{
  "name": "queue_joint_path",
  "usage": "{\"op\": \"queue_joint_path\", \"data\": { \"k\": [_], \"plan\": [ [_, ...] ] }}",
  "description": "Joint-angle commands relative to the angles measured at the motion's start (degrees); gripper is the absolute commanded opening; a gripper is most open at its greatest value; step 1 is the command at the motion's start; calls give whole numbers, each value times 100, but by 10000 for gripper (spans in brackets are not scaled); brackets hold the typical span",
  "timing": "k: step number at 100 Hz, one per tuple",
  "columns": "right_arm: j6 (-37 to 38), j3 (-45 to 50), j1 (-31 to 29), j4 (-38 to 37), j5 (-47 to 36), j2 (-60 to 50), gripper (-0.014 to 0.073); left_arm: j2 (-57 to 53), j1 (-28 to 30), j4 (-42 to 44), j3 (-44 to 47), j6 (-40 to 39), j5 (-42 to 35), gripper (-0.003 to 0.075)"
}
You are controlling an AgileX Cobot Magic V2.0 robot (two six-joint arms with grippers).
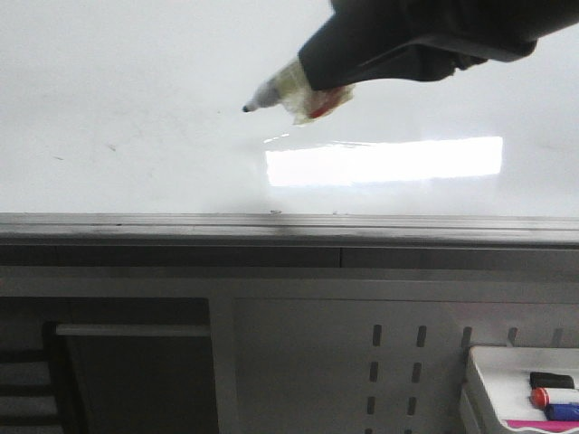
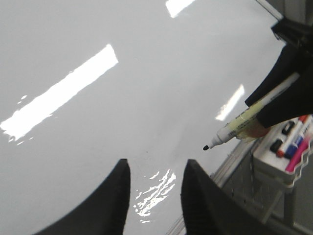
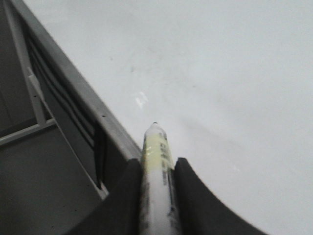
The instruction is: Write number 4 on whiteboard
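The whiteboard (image 1: 136, 108) is glossy white with faint specks, one bright rectangular glare and a grey edge rail; no strokes show on it. The right hand (image 3: 156, 186) is clamped on one marker (image 1: 276, 90), tip just above the board. The left hand (image 2: 155, 196) hangs parted, holding nothing.

The tray (image 1: 488, 380) of pens (image 1: 554, 398) is cut off at the front view's corner.
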Motion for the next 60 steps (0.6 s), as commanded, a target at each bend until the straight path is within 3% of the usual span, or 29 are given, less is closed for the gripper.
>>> {"op": "queue_joint_path", "data": {
  "k": [1, 12, 36, 60],
  "plan": [
    [4, -140, -316, -116, -590, -97, -71, -493, 78, -568, 260, -354, -288, 114],
    [4, -149, -785, -116, -887, -10, -71, -1024, 78, -580, 903, -354, -273, -21],
    [4, -627, -1406, -116, -797, 254, -71, -1794, 78, -1776, 1840, -354, -598, -20],
    [4, -1226, -1430, -116, -295, 656, -60, -1836, 78, -1883, 1946, -354, -679, -20]
  ]
}}
